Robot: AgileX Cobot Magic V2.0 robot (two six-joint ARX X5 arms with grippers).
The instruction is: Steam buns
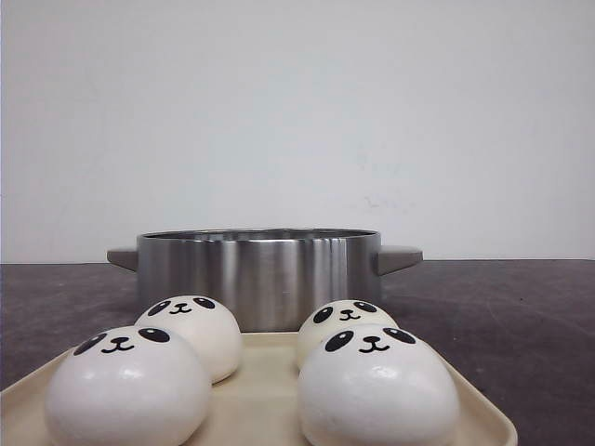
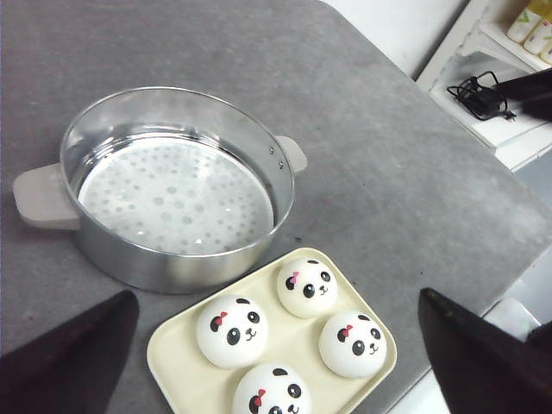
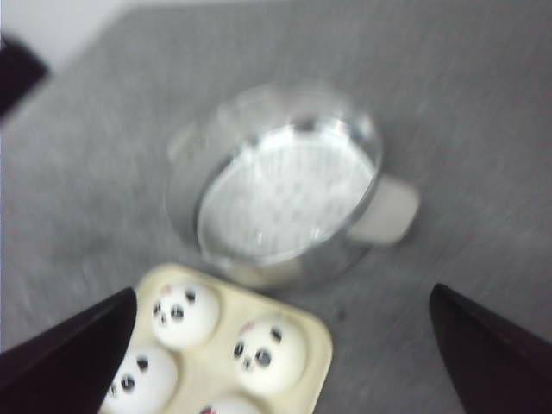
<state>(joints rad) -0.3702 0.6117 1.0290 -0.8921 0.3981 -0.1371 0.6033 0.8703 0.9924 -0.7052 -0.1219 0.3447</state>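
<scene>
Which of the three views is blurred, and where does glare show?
Right wrist view: motion-blurred, the steamer pot and buns smeared. Left wrist view: sharp, the perforated base crisp. Front view: bright vertical reflections streak the pot wall; soft highlights sit on the nearest buns.

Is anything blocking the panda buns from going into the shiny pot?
Nothing visible does. The four buns sit on a cream tray right beside the steamer pot. The pot has no lid on it, and only its perforated liner shows inside. Both end effectors are above, open, holding nothing.

Blurred buns (image 3: 259,354) on tray (image 3: 315,345) beside steamer (image 3: 285,194)
</scene>
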